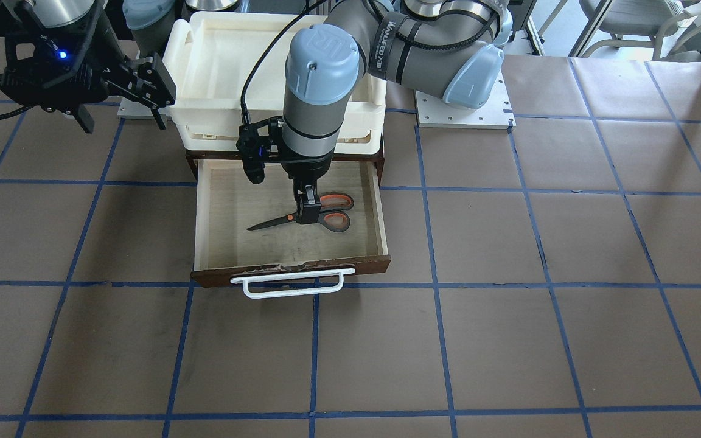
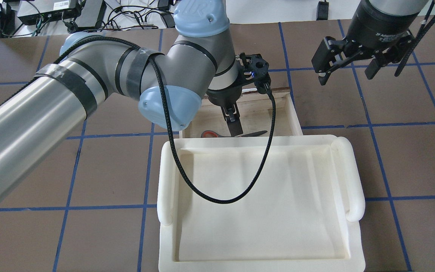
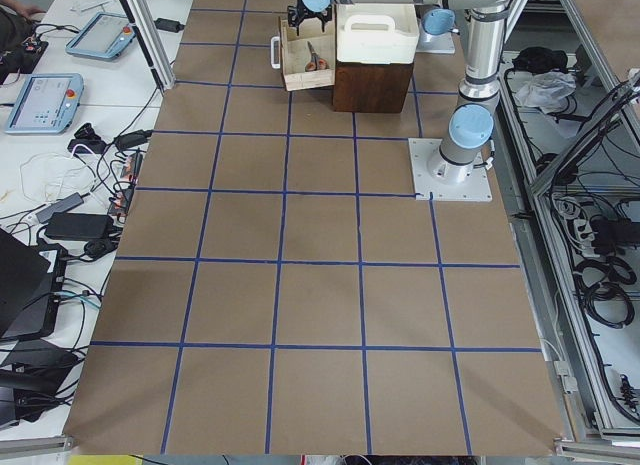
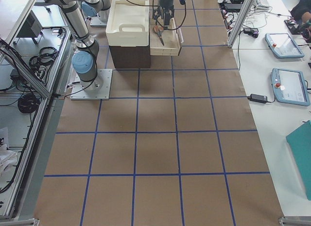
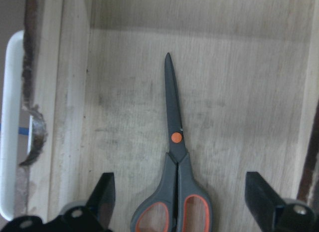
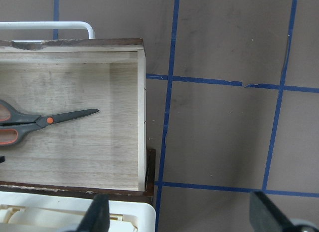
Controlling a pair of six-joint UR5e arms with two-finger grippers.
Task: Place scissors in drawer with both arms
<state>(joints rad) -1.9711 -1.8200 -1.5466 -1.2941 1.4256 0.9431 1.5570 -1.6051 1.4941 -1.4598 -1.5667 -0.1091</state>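
Observation:
The scissors (image 1: 290, 216) lie flat on the pale floor of the open drawer (image 1: 292, 267), blades pointing to the view's left. In the left wrist view the scissors (image 5: 175, 157) lie between the spread fingers of my left gripper (image 5: 182, 192), which is open and touches nothing. That gripper (image 1: 309, 213) hangs straight down into the drawer over the handles. My right gripper (image 1: 165, 97) is open and empty, hovering above the table beside the cabinet. Its wrist view shows the scissors (image 6: 45, 121) and the drawer's side wall (image 6: 141, 117).
A cream-white plastic tray (image 2: 259, 211) sits on top of the brown cabinet, behind and above the pulled-out drawer. The drawer's white bar handle (image 1: 292, 283) sticks out toward the operators' side. Brown table with blue grid lines (image 1: 509, 340) lies all around.

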